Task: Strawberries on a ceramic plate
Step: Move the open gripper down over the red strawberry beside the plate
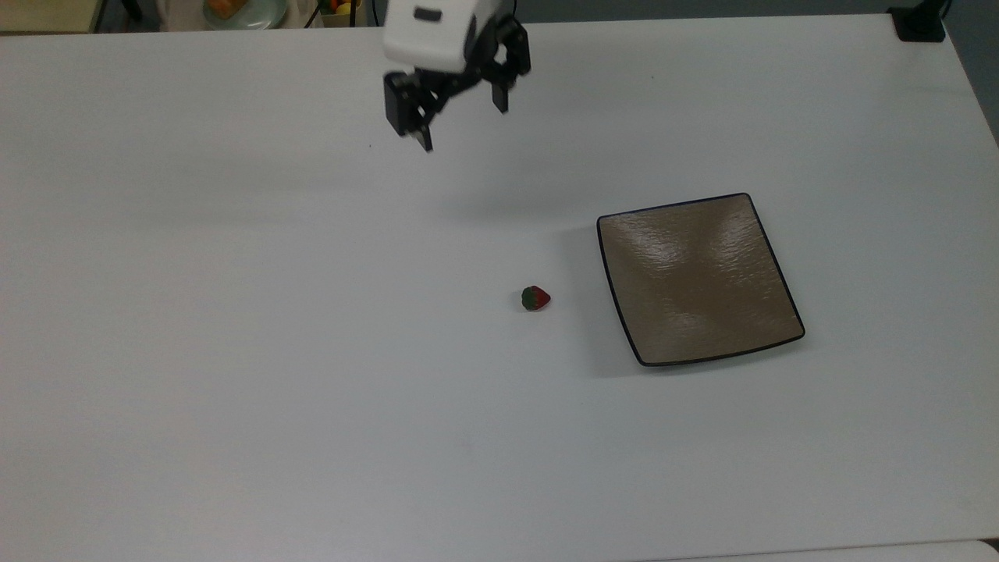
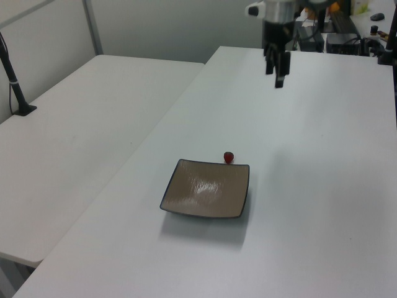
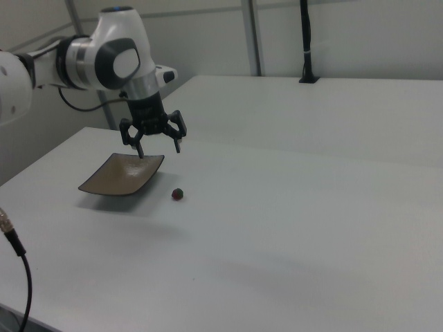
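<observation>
A tiny red strawberry [image 1: 535, 298] with a dark green cap lies on the white table, a short way off the square brown ceramic plate [image 1: 698, 279], on the top view's left of it. The plate holds nothing. My gripper [image 1: 462, 125] hangs open and empty above the table, well up and to the left of the strawberry in the top view. In the left view the gripper [image 2: 275, 76] is far behind the strawberry [image 2: 229, 158] and the plate [image 2: 208, 197]. In the right view the gripper [image 3: 158, 151] hovers above the plate's [image 3: 121, 176] far corner, with the strawberry [image 3: 178, 194] lower right.
A pale round dish with orange food [image 1: 242, 9] sits beyond the table's far edge. A black clamp [image 1: 919, 23] grips the table's corner at the top view's top right. A second white table [image 2: 74, 136] with a black pole [image 2: 15, 81] adjoins.
</observation>
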`<state>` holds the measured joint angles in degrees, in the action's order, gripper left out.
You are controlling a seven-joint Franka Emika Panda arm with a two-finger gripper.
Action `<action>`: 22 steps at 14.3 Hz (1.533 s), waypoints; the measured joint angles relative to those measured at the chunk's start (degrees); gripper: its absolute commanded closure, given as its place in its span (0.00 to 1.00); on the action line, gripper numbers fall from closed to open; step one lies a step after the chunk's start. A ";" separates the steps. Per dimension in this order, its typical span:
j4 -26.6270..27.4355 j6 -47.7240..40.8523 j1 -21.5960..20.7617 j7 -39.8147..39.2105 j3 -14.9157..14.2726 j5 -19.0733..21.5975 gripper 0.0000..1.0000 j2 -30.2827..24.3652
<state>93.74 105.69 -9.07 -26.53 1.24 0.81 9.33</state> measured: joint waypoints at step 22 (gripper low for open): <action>-0.06 23.53 -4.86 -0.18 0.25 -0.12 0.00 19.78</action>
<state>93.68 129.22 -13.92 -26.72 1.49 0.69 29.11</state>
